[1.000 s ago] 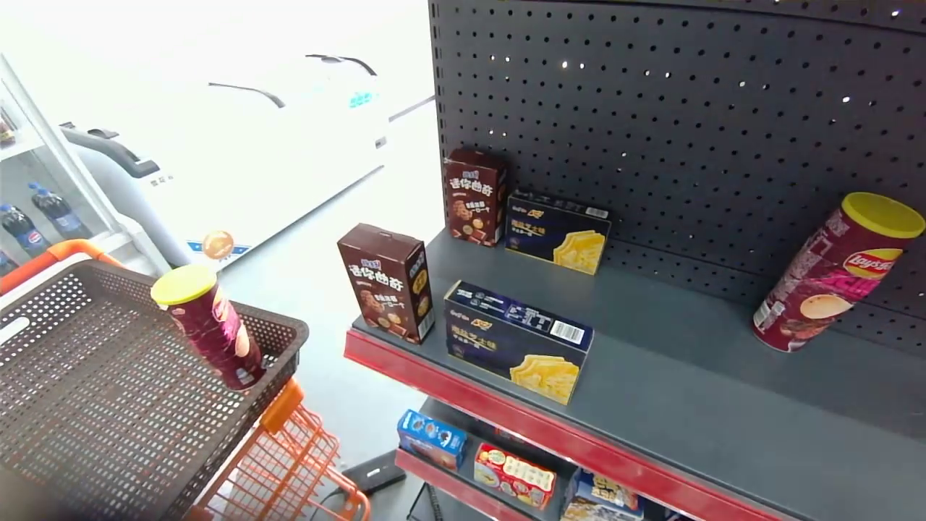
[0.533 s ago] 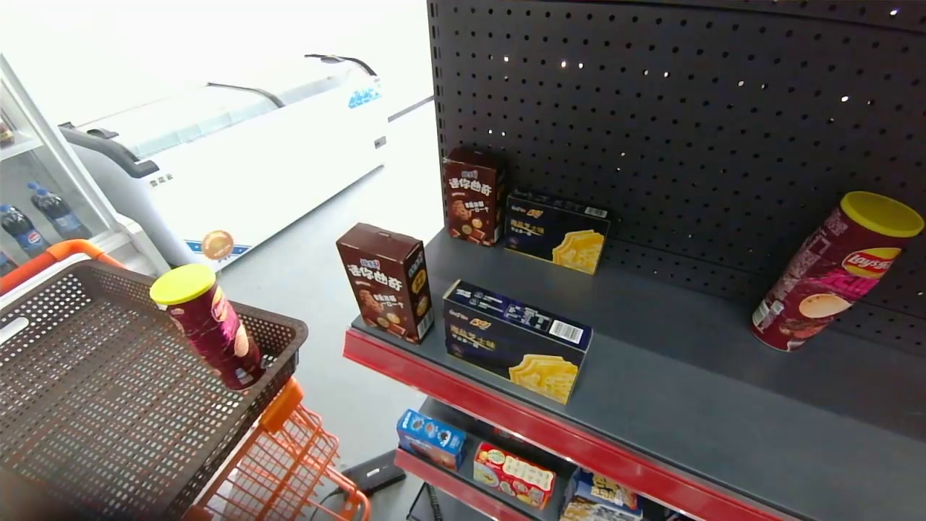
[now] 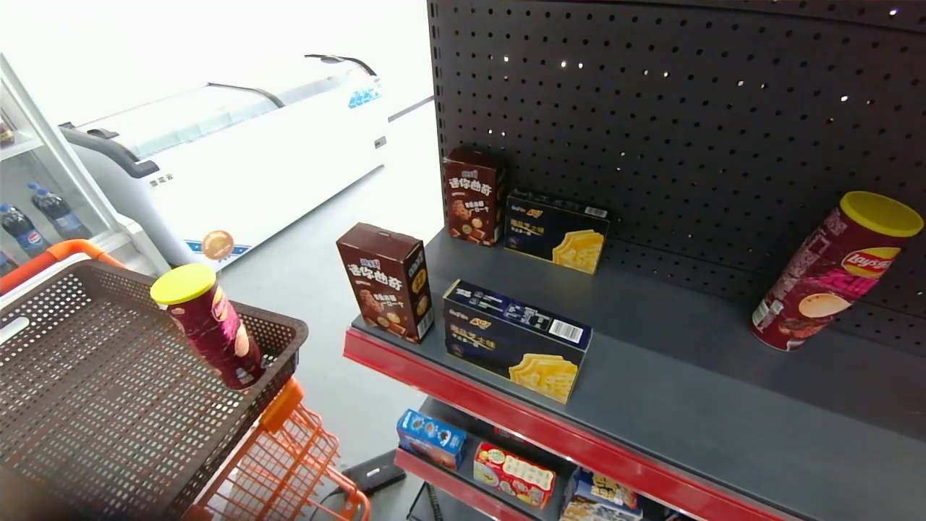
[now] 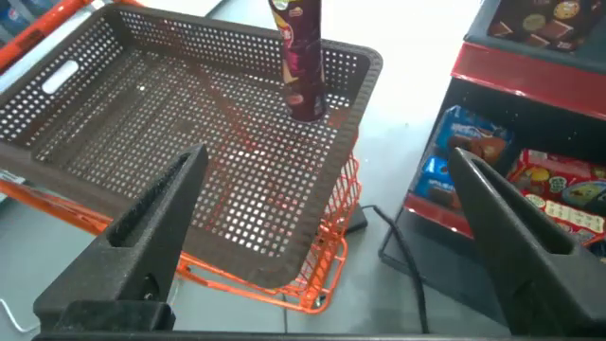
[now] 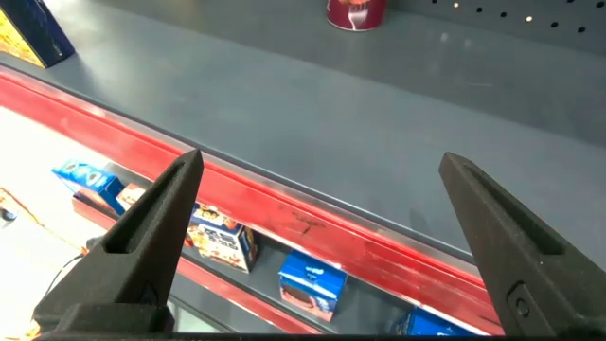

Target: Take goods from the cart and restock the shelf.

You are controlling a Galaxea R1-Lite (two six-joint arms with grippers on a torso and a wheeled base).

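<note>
Left gripper (image 4: 325,157) spread wide, empty, over basket (image 3: 87,405). Chip can (image 3: 210,325) stands in basket corner nearest shelf (image 3: 687,391) — you center fingers on mid-body, close gently, lift straight. Right gripper (image 5: 322,161) also spread, empty, over shelf edge — leave it aside.

A maroon chip can (image 3: 208,325) with a yellow lid is standing on its base in the far corner of the dark perforated basket (image 3: 94,405), which is sitting on the orange cart (image 3: 289,463). A matching shelf can (image 3: 832,275) is standing at the back of the grey shelf (image 3: 687,391). At the shelf's left end, a front brown box (image 3: 387,282) and a rear brown box (image 3: 474,195) are standing upright. A front blue box (image 3: 517,340) and a rear blue box (image 3: 557,231) are lying lengthwise just beside them.
</note>
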